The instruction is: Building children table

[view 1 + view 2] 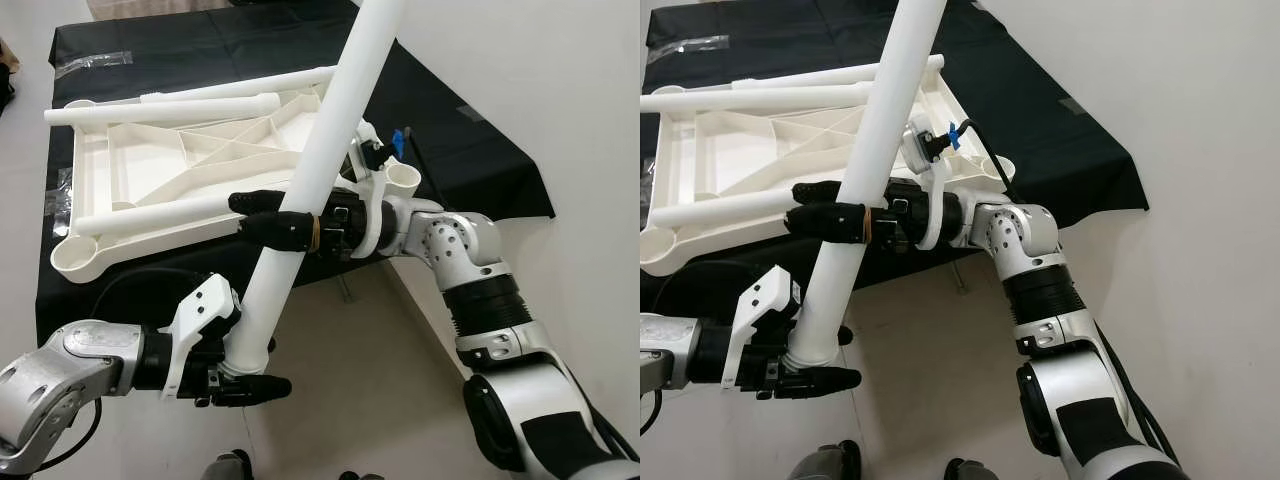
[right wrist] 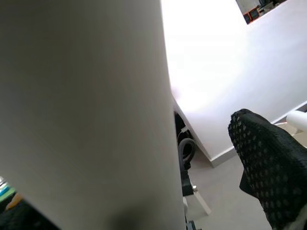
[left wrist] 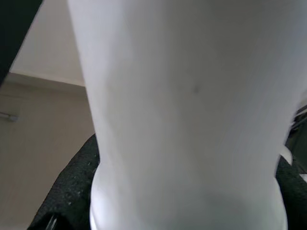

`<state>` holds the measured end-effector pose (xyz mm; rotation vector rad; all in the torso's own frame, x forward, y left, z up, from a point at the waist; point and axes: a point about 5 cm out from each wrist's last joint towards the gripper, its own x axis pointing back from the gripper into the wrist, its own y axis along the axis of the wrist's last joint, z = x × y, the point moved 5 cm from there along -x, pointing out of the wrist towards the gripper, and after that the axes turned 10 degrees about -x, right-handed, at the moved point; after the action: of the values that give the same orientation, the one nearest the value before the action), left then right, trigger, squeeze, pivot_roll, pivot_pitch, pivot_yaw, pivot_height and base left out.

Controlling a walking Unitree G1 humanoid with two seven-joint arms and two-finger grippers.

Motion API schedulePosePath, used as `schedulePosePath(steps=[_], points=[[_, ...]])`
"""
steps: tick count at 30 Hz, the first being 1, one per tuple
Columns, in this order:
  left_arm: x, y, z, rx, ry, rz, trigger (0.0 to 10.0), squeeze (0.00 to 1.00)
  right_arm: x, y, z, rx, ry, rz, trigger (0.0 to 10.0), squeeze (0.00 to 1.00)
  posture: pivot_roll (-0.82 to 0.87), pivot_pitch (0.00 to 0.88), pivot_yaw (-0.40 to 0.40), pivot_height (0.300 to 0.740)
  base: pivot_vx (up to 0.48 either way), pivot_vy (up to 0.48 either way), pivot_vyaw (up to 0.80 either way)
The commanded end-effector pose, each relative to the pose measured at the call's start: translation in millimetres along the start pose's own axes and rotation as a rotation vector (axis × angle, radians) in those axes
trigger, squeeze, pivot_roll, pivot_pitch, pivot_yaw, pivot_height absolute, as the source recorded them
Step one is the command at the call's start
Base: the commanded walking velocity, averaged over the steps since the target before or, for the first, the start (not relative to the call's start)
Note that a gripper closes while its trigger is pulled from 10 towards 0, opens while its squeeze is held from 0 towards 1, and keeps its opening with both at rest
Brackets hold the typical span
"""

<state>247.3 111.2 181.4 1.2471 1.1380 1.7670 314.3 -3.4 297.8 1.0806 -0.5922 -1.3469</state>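
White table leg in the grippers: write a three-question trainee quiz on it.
1. True or false: the white table leg lies flat on the upturned tabletop.
2. Which grips the leg's lower end: A) left gripper B) right gripper?
3. Fill in: the tabletop rests on a ____ cloth.

Key: 1 false, it is held tilted above it; 2 A; 3 black.
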Motion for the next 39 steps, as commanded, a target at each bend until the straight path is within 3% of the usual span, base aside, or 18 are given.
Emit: schedulePosePath(steps=[1,13,22,39], points=[[-4.1,0,-2.0,-0.003,-0.011,-0.009,10.0,0.00,-2.5,4,5.1,0.015,0.020,-0.015,10.0,0.00,0.06,0.190,-0.044,0.740,0.000,0.000,0.00],[-3.0,12,12.1,-0.047,0.026,-0.044,10.0,0.00,-1.9,6,4.8,0.015,0.008,-0.057,10.0,0.00,0.06,0.191,-0.047,0.740,0.000,0.000,0.00],[-5.4,5,10.8,-0.025,0.018,-0.041,10.0,0.00,-6.6,15,12.5,0.040,0.031,-0.081,10.0,0.00,0.06,0.193,-0.043,0.740,0.000,0.000,0.00],[-5.6,5,13.6,-0.003,0.010,-0.051,10.0,0.00,-16.2,13,19.9,0.053,0.064,-0.078,10.0,0.00,0.06,0.194,-0.043,0.740,0.000,0.000,0.00]])
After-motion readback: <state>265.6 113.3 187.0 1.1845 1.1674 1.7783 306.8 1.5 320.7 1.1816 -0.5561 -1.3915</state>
